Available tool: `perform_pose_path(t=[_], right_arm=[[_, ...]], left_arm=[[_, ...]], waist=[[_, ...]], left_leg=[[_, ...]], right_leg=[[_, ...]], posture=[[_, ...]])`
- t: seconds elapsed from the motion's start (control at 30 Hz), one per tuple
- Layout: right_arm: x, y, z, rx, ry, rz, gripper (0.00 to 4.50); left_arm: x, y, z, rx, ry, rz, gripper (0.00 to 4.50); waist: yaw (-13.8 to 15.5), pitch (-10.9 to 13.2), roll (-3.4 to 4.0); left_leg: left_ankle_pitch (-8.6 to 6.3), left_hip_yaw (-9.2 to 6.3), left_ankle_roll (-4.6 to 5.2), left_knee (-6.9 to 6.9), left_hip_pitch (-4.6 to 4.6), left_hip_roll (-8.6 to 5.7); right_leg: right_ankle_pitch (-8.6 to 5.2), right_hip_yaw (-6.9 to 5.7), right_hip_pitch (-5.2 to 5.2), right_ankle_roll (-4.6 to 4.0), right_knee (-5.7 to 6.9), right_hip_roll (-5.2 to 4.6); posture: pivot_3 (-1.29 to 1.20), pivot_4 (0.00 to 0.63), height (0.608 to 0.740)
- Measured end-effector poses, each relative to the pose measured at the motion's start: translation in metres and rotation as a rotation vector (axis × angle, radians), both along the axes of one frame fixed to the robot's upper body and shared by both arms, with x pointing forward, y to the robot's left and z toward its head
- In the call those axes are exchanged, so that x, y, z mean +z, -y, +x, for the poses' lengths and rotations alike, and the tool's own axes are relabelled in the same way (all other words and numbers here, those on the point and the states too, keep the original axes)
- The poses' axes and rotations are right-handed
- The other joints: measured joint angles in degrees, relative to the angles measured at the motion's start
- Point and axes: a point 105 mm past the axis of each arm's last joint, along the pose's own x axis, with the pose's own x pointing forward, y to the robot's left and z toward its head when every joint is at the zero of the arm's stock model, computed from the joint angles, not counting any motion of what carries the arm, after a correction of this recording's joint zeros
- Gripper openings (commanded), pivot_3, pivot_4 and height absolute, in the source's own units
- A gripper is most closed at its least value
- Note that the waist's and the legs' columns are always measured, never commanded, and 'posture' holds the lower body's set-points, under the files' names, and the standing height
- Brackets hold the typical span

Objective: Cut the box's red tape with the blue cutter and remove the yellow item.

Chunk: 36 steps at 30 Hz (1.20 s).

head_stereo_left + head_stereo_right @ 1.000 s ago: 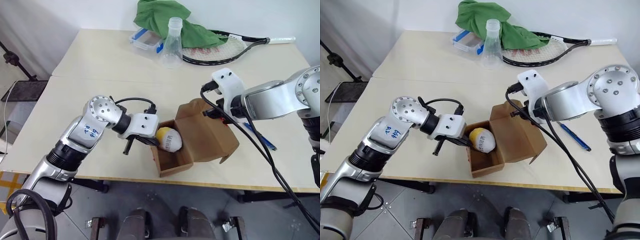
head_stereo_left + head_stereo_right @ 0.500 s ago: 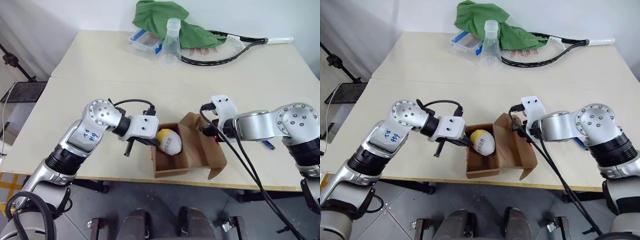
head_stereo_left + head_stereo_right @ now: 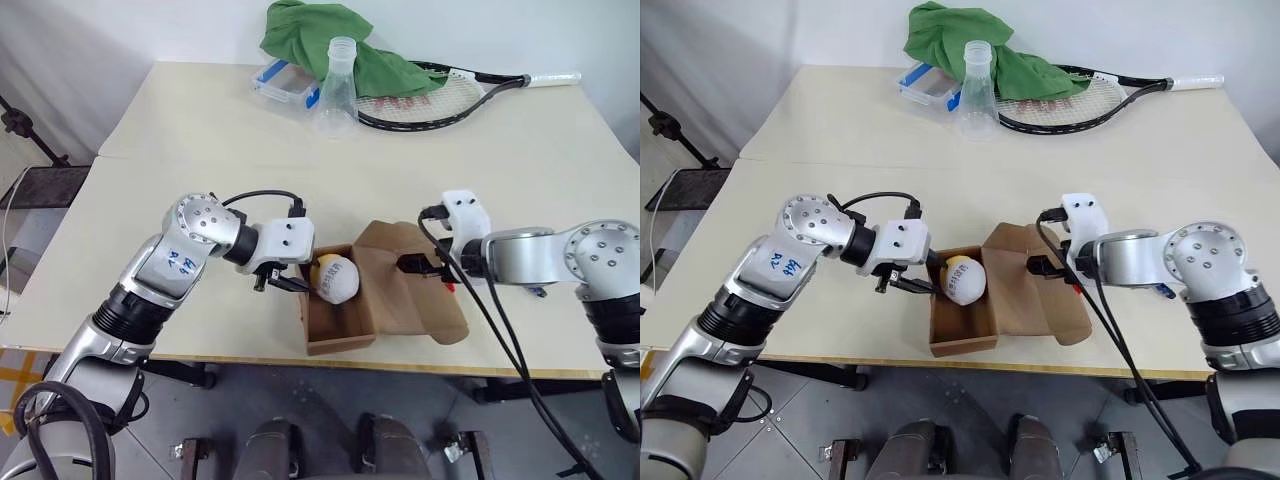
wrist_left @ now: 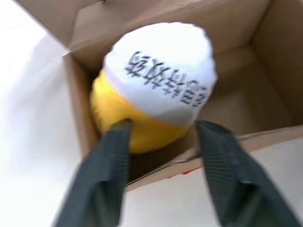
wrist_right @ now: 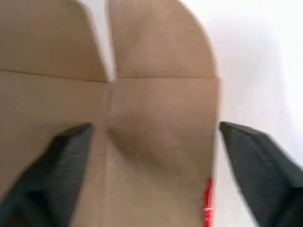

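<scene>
The brown cardboard box (image 3: 338, 338) stands open near the table's front edge, with its lid flap (image 3: 415, 300) lying flat to the right. Inside rests the yellow item (image 3: 335, 278), its white rounded part with black marks facing up. My left gripper (image 4: 162, 126) is open at the box's left rim, its fingers (image 4: 113, 142) to either side of the yellow item, one tip touching the yellow part. My right gripper (image 5: 156, 126) hovers open over the flap, holding nothing. A bit of red tape (image 5: 207, 201) shows on the flap's edge. The blue cutter (image 3: 1167, 292) lies on the table, mostly hidden behind my right arm.
At the back of the table are a clear flask (image 3: 335, 85), a green cloth (image 3: 320, 35), a tennis racket (image 3: 430, 95) and a clear container with blue trim (image 3: 285, 82). The box sits close to the table's front edge (image 3: 300, 362).
My right gripper has sunk, opened and let go of the flap, which was already folded out to the right and now lies lower. My left gripper has opened beside the yellow item.
</scene>
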Motion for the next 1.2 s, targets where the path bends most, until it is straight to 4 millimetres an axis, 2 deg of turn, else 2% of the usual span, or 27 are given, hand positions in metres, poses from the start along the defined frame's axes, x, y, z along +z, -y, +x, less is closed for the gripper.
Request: perform_pose_path(t=[0.13, 0.17, 0.23, 0.4, 0.63, 0.8, 0.9, 0.97, 1.07, 1.2], right_arm=[[0.005, 0.011, 0.0, 0.021, 0.013, -0.02, 4.5], [0.006, 0.012, 0.0, 0.028, 0.016, -0.019, 4.5], [0.008, 0.014, 0.0, 0.039, 0.02, -0.021, 4.5], [0.02, 0.038, -0.004, 0.057, 0.043, -0.062, 4.5], [0.022, 0.046, -0.003, 0.094, 0.051, -0.092, 4.5], [0.025, 0.054, -0.002, 0.08, 0.065, -0.102, 4.5], [0.027, 0.055, -0.001, 0.08, 0.078, -0.106, 4.5], [0.027, 0.052, -0.003, 0.096, 0.081, -0.098, 4.5], [0.026, 0.05, -0.007, 0.129, 0.088, -0.09, 4.5], [0.03, 0.041, -0.018, 0.219, 0.129, -0.037, 4.5]], left_arm=[[0.006, -0.003, 0.004, 0.018, 0.012, -0.01, 4.37], [0.006, -0.004, 0.005, 0.025, 0.009, -0.012, 4.47], [0.007, -0.006, 0.007, 0.044, -0.004, -0.022, 4.47], [0.008, 0.002, 0.004, 0.042, -0.055, -0.077, 4.47], [0.018, 0.018, -0.008, -0.031, -0.045, -0.123, 4.47], [0.026, 0.021, -0.011, -0.052, -0.061, -0.148, 4.47], [0.02, 0.025, -0.016, -0.093, -0.086, -0.12, 4.47], [0.009, 0.03, -0.019, -0.114, -0.106, -0.083, 4.47], [-0.005, 0.035, -0.016, -0.113, -0.122, -0.055, 3.9], [-0.006, 0.04, -0.018, -0.132, -0.128, -0.063, 2.78]], waist=[[0.0, 0.0, 0.0], [0.1, 0.0, 0.0], [0.1, 0.0, 0.0], [0.4, 0.0, 0.01], [0.2, 0.0, -0.01], [0.4, 0.0, -0.01], [0.3, 0.0, -0.01], [0.4, 0.0, -0.01], [0.5, 0.0, -0.01], [0.4, 0.0, -0.02]], left_leg=[[0.0, 0.02, 0.0, 0.0, 0.0, 0.0], [0.0, 0.03, 0.0, 0.0, 0.0, -0.01], [0.0, 0.03, 0.0, -0.01, -0.01, -0.01], [-0.01, 0.0, 0.01, 0.01, -0.19, -0.07], [0.0, 0.02, 0.01, -0.04, -0.24, -0.08], [0.0, 0.01, 0.01, -0.04, -0.25, -0.1], [0.0, 0.02, 0.01, -0.05, -0.24, -0.1], [0.0, 0.02, 0.0, -0.04, -0.24, -0.11], [0.0, 0.01, 0.01, -0.04, -0.25, -0.13], [0.0, -0.01, 0.01, -0.05, -0.25, -0.13]], right_leg=[[0.0, 0.01, -0.01, 0.0, 0.0, 0.0], [0.0, 0.02, -0.01, 0.0, 0.0, 0.0], [0.0, 0.01, -0.02, 0.0, 0.0, 0.0], [0.01, -0.02, -0.12, 0.01, -0.06, -0.02], [0.01, -0.03, -0.2, 0.02, -0.07, -0.01], [0.01, -0.03, -0.19, 0.02, -0.07, -0.02], [0.01, -0.03, -0.2, 0.02, -0.07, -0.01], [0.01, -0.04, -0.19, 0.02, -0.07, -0.01], [0.01, -0.05, -0.19, 0.02, -0.08, -0.01], [0.01, -0.05, -0.19, 0.02, -0.08, -0.01]], posture=[[0.0, 0.15, 0.74], [0.0, 0.15, 0.74], [0.0, 0.15, 0.74], [0.0, 0.15, 0.74], [0.0, 0.15, 0.74], [0.0, 0.15, 0.74], [0.0, 0.15, 0.74], [0.0, 0.15, 0.74], [0.0, 0.15, 0.74], [0.0, 0.15, 0.74]])
